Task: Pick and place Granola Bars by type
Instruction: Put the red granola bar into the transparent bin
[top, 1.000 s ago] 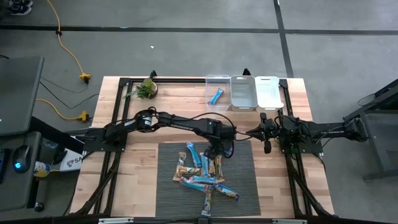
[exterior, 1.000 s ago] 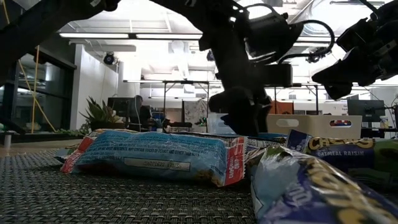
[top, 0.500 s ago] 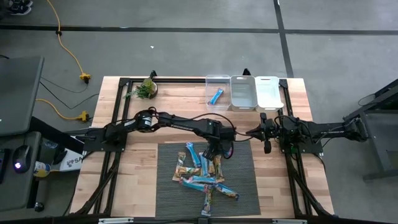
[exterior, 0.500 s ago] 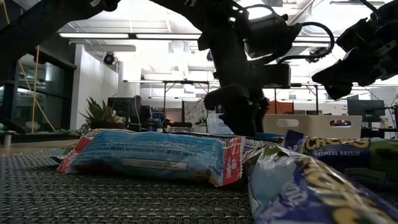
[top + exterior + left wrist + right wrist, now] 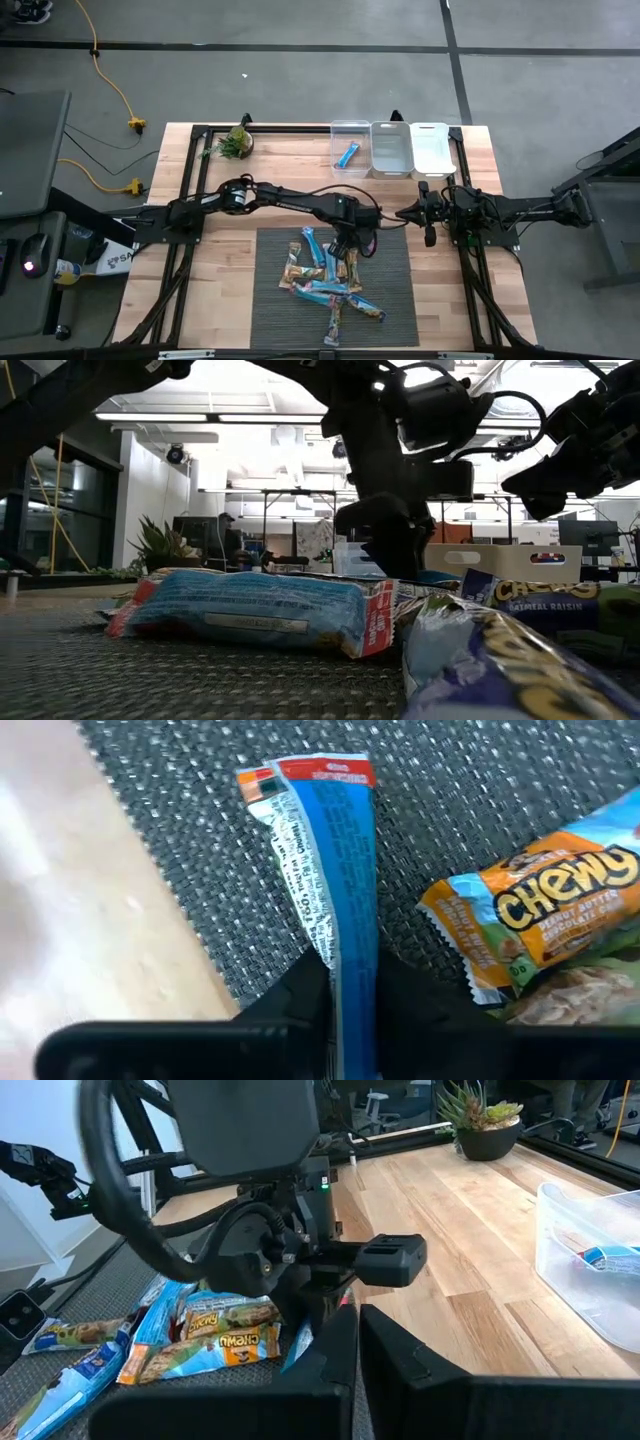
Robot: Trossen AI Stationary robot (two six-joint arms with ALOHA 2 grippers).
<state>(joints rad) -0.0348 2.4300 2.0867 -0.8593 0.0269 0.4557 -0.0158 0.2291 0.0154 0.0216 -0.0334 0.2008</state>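
1. From the high view I see the left gripper (image 5: 343, 243) down on the dark mat (image 5: 270, 310) near the mat's far edge, at the top of the pile of Granola Bars (image 5: 330, 285). The pile sits mid-mat toward the worktop's (image 5: 200, 300) near edge. The right gripper (image 5: 429, 235) waits just off the mat's far right corner. Three clear bins (image 5: 391, 148) stand along the far edge; the leftmost holds one blue bar (image 5: 347, 154). A small potted plant (image 5: 238, 142) sits at the far left corner.

2. In the low view, the left gripper's dark body stands behind a blue bar lying flat on the mat; the right gripper hangs above the worktop. Which bar it touches I can't make out well from here.

3. The left wrist view settles it: my left fingers (image 5: 300, 1000) are pinching the near end of a blue-wrapped bar (image 5: 335, 880), which lies on the mat near its edge. A Chewy bar (image 5: 540, 910) lies just beside it.

4. The right wrist view shows the right fingers (image 5: 330, 1350) pressed together, holding nothing, facing the left arm and the pile.
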